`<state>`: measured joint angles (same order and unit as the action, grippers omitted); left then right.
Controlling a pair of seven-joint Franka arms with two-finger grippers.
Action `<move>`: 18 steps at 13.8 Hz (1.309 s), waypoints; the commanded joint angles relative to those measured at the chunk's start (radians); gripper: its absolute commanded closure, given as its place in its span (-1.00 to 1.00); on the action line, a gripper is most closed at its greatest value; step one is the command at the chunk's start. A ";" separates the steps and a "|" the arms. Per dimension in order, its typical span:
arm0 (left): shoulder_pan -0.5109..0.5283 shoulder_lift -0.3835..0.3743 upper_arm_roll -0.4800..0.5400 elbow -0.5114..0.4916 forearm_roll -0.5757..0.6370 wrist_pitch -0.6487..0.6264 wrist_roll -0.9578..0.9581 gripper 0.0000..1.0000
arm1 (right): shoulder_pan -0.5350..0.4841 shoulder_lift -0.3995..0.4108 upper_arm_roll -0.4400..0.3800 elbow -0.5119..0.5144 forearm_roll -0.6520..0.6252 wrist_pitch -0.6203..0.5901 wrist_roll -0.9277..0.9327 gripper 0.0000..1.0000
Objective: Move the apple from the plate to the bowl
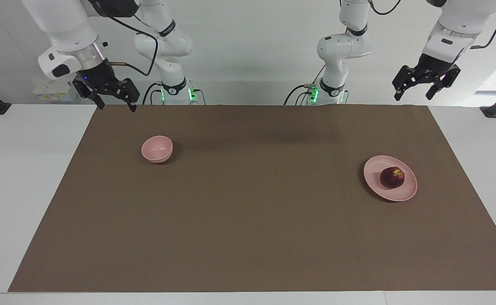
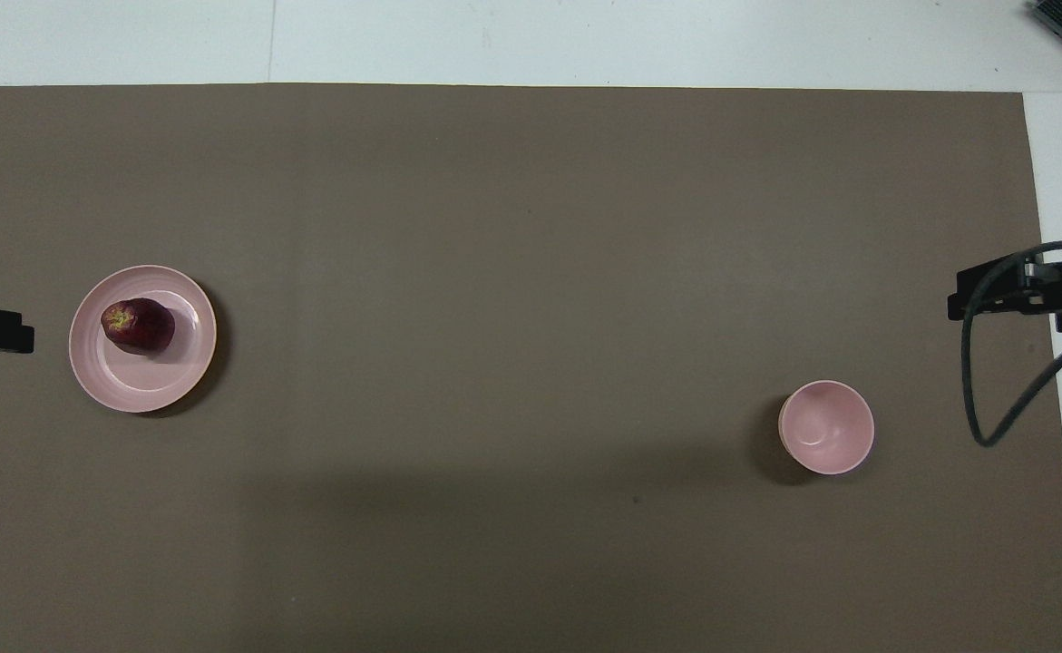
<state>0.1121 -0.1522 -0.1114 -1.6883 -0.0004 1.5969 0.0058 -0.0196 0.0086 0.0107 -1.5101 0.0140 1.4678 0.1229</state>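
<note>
**Two grippers raised, apple on its plate**

The apple sits on the plate toward the left arm's end of the table; the bowl stands empty, well apart, toward the right arm's end. The left gripper hangs high above that end's mat edge, fingers spread, holding nothing. The right gripper hangs likewise over its own end, fingers apart, touching nothing.

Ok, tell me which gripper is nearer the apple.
Left. The left gripper hangs near the plate's end of the table, where the apple sits; the right gripper hangs by the bowl.
</note>
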 commanded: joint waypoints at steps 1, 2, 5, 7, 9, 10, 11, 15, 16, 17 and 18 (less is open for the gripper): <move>0.029 0.037 -0.002 -0.048 -0.001 0.099 -0.007 -1.00 | -0.010 -0.009 0.006 -0.007 0.001 -0.012 -0.003 -1.00; 0.029 0.054 -0.002 -0.054 -0.001 0.130 -0.007 -1.00 | -0.010 -0.010 0.006 -0.013 0.001 -0.012 -0.003 -1.00; 0.043 0.123 -0.001 -0.056 -0.001 0.213 -0.003 -1.00 | -0.010 -0.025 0.006 -0.033 0.001 -0.009 -0.002 -1.00; 0.046 0.160 -0.001 -0.074 -0.001 0.276 -0.001 -1.00 | -0.010 -0.027 0.006 -0.038 0.003 -0.009 -0.002 -1.00; 0.066 0.192 -0.001 -0.128 -0.001 0.381 -0.004 -1.00 | -0.008 -0.033 0.006 -0.050 0.003 -0.009 -0.002 -1.00; 0.067 0.215 -0.001 -0.148 -0.001 0.426 -0.004 -1.00 | -0.008 -0.036 0.006 -0.051 0.003 -0.009 -0.002 -1.00; 0.072 0.239 -0.001 -0.155 -0.001 0.452 -0.007 -1.00 | -0.008 -0.039 0.008 -0.062 0.003 -0.006 -0.003 -1.00; 0.096 0.338 -0.002 -0.182 -0.001 0.501 -0.029 -1.00 | 0.000 -0.067 0.008 -0.107 0.004 0.041 -0.005 -1.00; 0.095 0.354 -0.002 -0.206 -0.001 0.533 -0.036 -1.00 | 0.004 -0.070 0.008 -0.114 0.004 0.048 -0.005 -1.00; 0.089 0.361 -0.002 -0.240 -0.001 0.573 -0.065 -1.00 | 0.003 -0.073 0.008 -0.116 0.004 0.049 -0.003 -1.00; 0.087 0.367 -0.002 -0.276 -0.001 0.612 -0.078 -1.00 | 0.004 -0.075 0.009 -0.122 0.006 0.049 -0.003 -1.00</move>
<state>0.1940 0.2197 -0.1048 -1.8921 -0.0008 2.1348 -0.0371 -0.0148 -0.0300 0.0159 -1.5807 0.0144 1.4890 0.1229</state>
